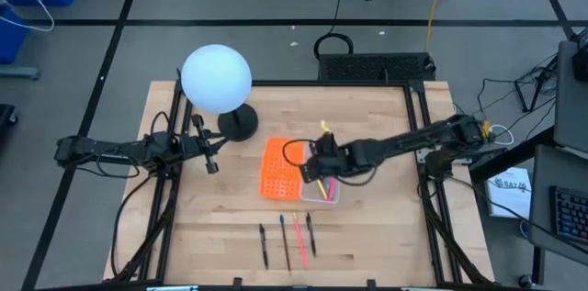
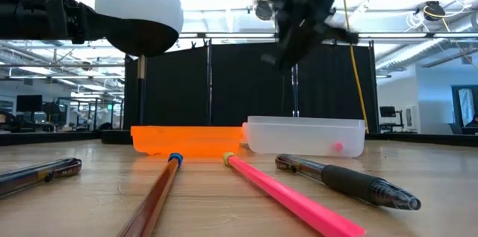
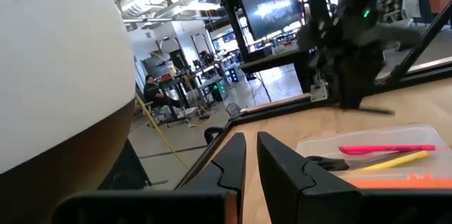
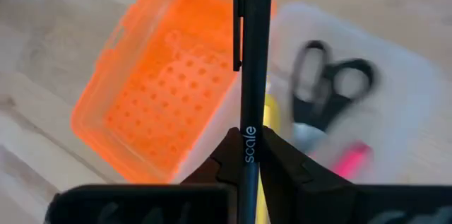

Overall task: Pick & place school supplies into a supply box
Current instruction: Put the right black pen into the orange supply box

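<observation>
Carrying a slim black pen with a pocket clip and white lettering (image 4: 251, 97), clenched between the fingers of the right gripper (image 4: 252, 155), above the seam where the perforated orange panel (image 4: 159, 90) meets the shallow clear plastic supply box (image 4: 395, 104). Best shifted sideways until fully over the clear tray, turned parallel to its long side, lowered close, then released so nothing bounces out. Already lying under the gripper: small black-handled metal scissors (image 4: 332, 86), a pink pen (image 4: 349, 159) and a yellow pencil (image 4: 272, 114). Waiting on the wood nearer the table's front edge, well clear of the gripper: four more pens and pencils (image 1: 287, 236). Idling far off by the white globe lamp (image 1: 216, 78): left gripper (image 3: 250, 155), fingers slightly parted, holding nothing.
</observation>
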Controlling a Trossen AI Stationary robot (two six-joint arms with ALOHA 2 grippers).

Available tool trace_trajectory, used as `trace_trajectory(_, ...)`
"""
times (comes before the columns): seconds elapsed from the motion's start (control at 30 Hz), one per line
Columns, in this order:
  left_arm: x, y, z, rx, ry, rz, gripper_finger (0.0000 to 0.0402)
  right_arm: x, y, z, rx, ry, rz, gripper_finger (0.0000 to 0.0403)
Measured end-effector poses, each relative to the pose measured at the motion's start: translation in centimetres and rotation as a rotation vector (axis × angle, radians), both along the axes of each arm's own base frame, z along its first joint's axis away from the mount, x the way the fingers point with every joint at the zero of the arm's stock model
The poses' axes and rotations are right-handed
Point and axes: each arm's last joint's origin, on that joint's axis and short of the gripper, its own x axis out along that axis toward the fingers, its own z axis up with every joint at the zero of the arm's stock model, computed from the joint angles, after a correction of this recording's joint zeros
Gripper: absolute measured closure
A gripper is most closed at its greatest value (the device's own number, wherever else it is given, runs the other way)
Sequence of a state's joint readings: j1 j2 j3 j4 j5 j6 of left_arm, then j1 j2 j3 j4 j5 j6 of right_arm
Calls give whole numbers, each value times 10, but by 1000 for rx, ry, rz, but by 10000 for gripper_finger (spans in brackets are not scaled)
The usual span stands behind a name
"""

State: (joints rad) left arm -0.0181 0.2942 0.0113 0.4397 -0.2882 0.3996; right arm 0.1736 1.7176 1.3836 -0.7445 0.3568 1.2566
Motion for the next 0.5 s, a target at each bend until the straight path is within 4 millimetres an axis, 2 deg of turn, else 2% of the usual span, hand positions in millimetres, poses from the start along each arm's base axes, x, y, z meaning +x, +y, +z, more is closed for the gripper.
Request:
trace_trajectory(0.2,0,0,0,-1,1,0,355,2,-32,-38,89,-87,-49,382)
trace_trajectory(0.4,0,0,0,-1,2,1,355,-10,-41,-76,237,-173,-104,382)
trace_trajectory(0.5,0,0,0,-1,2,1,355,-16,-45,-88,277,-179,-134,382)
